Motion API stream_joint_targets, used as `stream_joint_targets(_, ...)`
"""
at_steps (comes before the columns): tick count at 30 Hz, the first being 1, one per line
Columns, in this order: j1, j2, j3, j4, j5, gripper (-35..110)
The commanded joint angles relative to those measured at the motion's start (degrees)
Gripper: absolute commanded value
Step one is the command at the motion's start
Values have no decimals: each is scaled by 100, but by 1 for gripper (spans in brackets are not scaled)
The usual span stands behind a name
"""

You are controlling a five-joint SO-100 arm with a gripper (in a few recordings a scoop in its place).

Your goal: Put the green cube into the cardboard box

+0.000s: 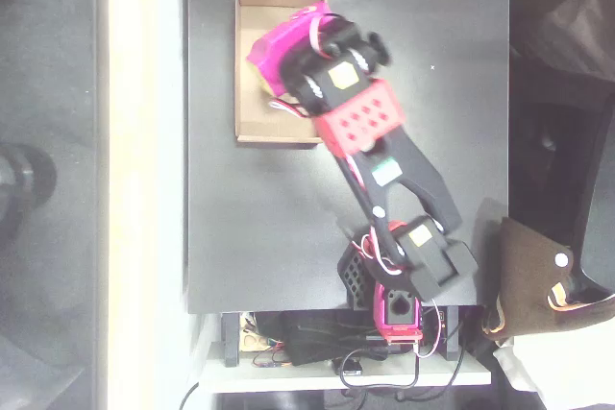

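In the overhead view, a shallow rectangular tan cardboard box (pixel 252 64) with low walls is seen lying on a square black table (pixel 259 228), toward the table's far left part. A black, red and magenta robot arm (pixel 384 170) is seen reaching from its base at the near edge of the table, up and to the left, across the box. The magenta gripper (pixel 274 55) is held over the box's floor, covering much of its right half. Whether the jaws are released or clenched cannot be told, since the fingertips are hidden under the gripper's own body. A small pale patch is glimpsed beneath the gripper near the box's left wall, but it cannot be told whether this is the small yellow-green cube, so the cube's place cannot be made out. A brown bag-like object (pixel 533 276) is seen to the right of the table.
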Motion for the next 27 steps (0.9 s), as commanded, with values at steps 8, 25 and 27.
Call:
stream_joint_targets(8,519,1951,-105,62,53,40)
stream_joint_targets(25,2602,3032,-9,62,53,40)
stream_joint_targets(27,2795,3032,-9,97,53,39)
